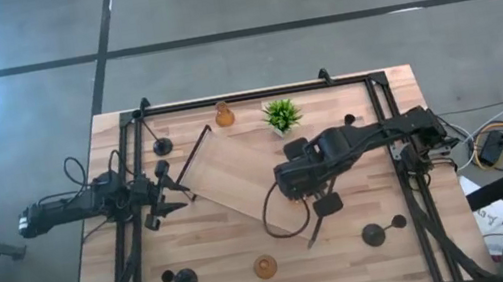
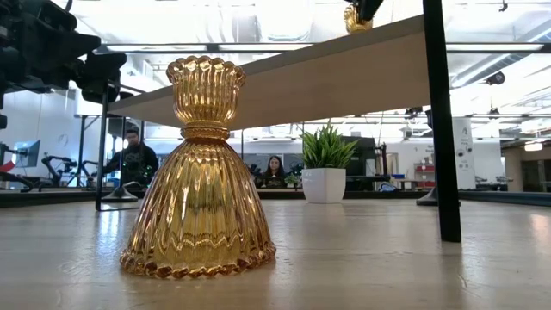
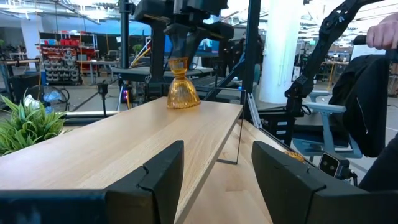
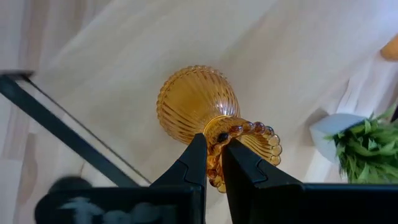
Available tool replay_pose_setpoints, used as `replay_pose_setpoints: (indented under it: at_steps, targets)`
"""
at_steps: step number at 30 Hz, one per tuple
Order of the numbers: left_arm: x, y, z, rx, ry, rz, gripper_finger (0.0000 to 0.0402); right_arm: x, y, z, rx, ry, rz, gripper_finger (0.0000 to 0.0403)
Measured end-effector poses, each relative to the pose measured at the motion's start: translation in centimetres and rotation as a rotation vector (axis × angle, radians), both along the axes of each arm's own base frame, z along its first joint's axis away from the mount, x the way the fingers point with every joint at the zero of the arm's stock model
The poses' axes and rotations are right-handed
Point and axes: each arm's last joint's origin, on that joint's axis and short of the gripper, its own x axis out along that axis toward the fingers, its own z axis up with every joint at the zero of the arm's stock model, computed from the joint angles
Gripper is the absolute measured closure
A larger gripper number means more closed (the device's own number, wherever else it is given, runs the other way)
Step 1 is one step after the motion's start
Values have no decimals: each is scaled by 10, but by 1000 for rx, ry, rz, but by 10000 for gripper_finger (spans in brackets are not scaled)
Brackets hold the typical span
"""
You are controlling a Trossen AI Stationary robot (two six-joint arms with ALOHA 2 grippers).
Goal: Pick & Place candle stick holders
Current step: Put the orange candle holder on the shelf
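Writing, brands and labels: none can be read on any object.

Right hand [image 4: 213, 163] grips an amber holder [image 4: 200, 106] by the beaded rim of its cup, both fingers closed on that rim. The holder's bell-shaped base rests on the wooden tray [image 1: 237, 179], near the tray's right end, directly under the hand. In the left wrist view the same holder [image 3: 182, 92] stands upright on the tray with the right hand clamped on its top. In the high view the right hand [image 1: 295, 181] covers this holder.

Left hand [image 1: 171, 194] sits at the tray's left end, fingers [image 3: 161, 171] spread apart and holding nothing.

Other holders on the worktop [image 1: 223, 277]:
- A second amber holder [image 1: 266, 266] stands near the front edge, well apart from both hands.
- A third amber holder [image 1: 223, 115] stands at the back edge, near the potted plant [image 1: 282, 115].
- Black holders stand upright at the front left [image 1: 180, 279], front right [image 1: 380, 232], back left [image 1: 162, 145] and beside the tray's right end [image 1: 324, 210].
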Motion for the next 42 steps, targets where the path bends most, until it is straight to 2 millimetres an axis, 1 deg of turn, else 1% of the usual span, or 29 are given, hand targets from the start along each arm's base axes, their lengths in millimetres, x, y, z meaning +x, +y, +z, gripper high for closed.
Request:
replay_pose_setpoints:
  at_steps: [5,14,16,21,26,29,33,39,42]
  targets:
    - [0,0,0,0,0,0,207,3,4,0,15,-38,1,381]
    - [0,0,0,0,0,0,207,3,4,-5,21,-29,-52,380]
    - [0,0,0,0,0,0,207,3,4,-6,26,-27,-65,369]
    - [0,0,0,0,0,0,207,4,4,-7,40,-13,-79,324]
    - [0,0,0,0,0,0,207,4,5,-5,57,-18,-75,296]
    - [0,0,0,0,1,0,207,6,5,-2,69,-39,-73,281]
    - [0,0,0,0,0,0,207,6,6,8,79,-81,-66,260]
    - [0,0,0,0,1,0,207,3,5,25,104,-132,-81,231]
    - [0,0,0,0,0,0,207,-2,4,38,111,-156,-80,222]
